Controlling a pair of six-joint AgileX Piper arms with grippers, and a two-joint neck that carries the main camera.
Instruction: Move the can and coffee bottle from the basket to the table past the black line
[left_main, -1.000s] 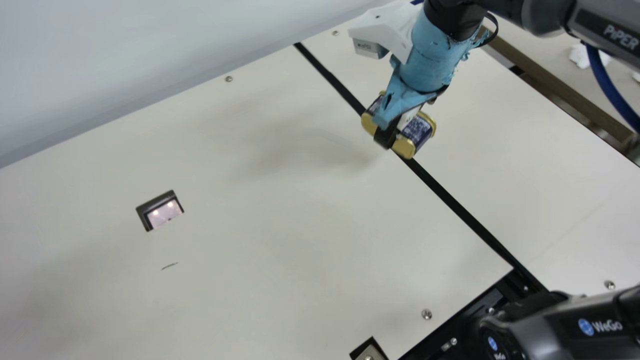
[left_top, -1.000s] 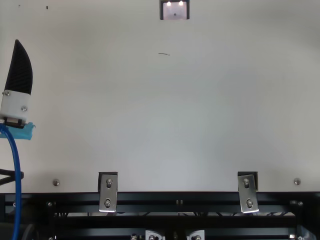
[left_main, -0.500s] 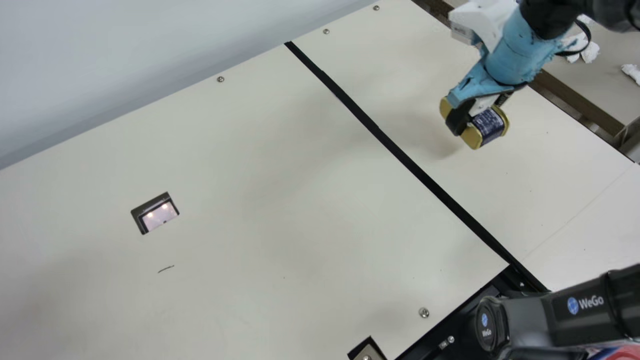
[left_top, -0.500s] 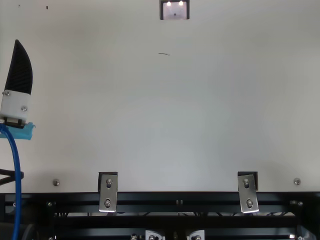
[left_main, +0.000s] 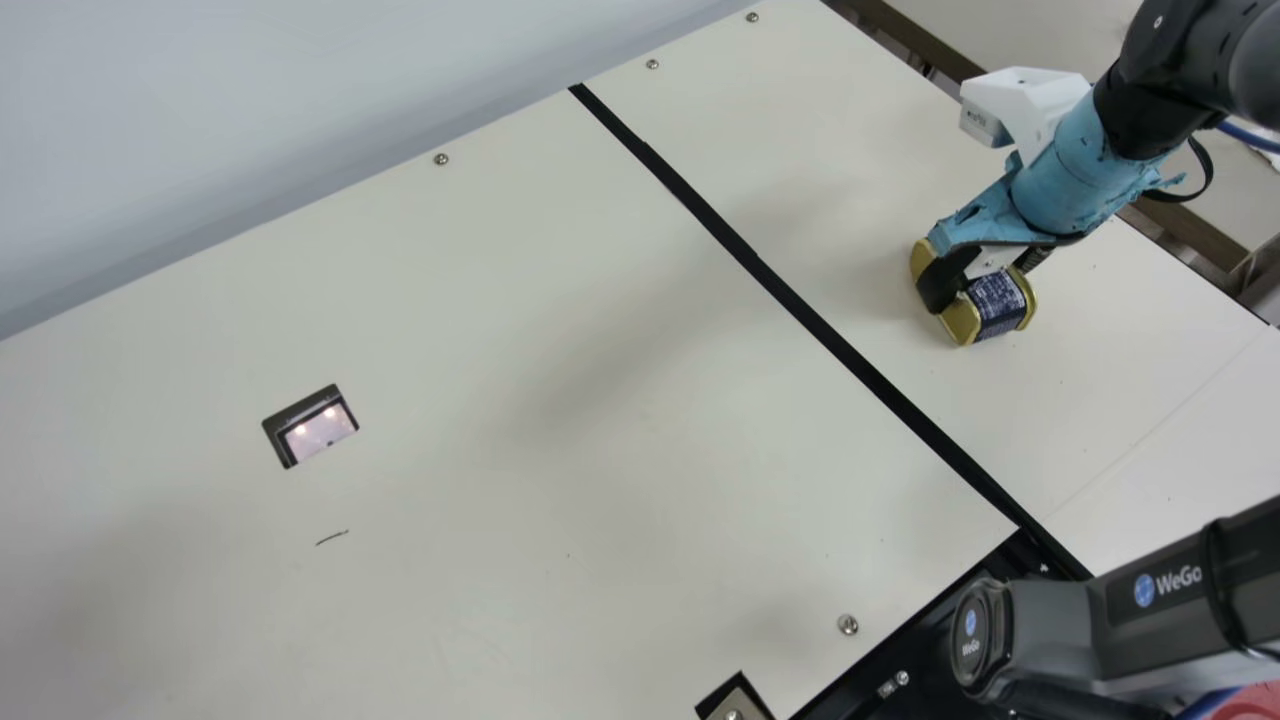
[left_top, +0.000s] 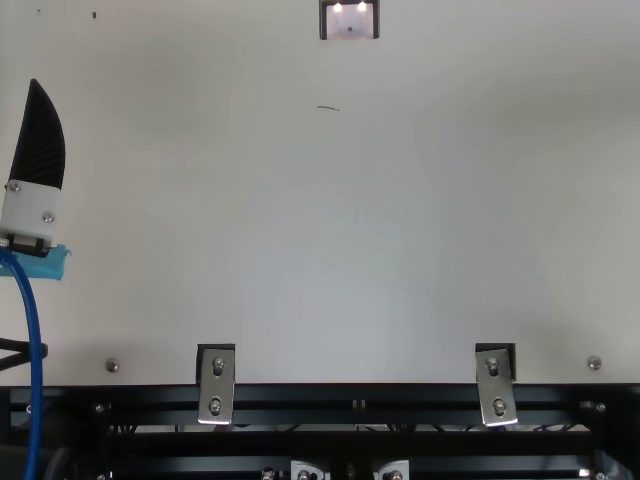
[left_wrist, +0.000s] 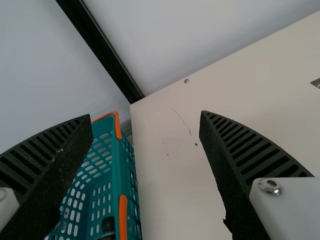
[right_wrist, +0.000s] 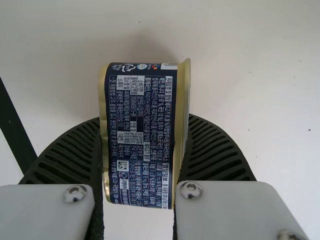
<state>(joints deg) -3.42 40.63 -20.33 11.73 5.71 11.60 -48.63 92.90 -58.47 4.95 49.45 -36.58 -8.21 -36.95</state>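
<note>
Right pincer (right_wrist: 143, 121) grips can (left_main: 998, 303) past line (left_main: 830, 334); release pending. Left pincer (left_wrist: 145, 119) spread. Dark item (left_wrist: 108, 224) in basket (left_wrist: 118, 172), maybe bottle, to do.

a robotics lab by its look, robot arms (left_main: 1150, 620), cream table (left_main: 500, 330), black rails (left_top: 300, 443), metal brackets (left_top: 216, 390)

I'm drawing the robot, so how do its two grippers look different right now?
The left gripper is wide open, but the right gripper is squeezed shut on the blue and gold can.
The right gripper is past the black line, while the left gripper is at the top view's left edge.
Both have black, ribbed fingers.
</note>
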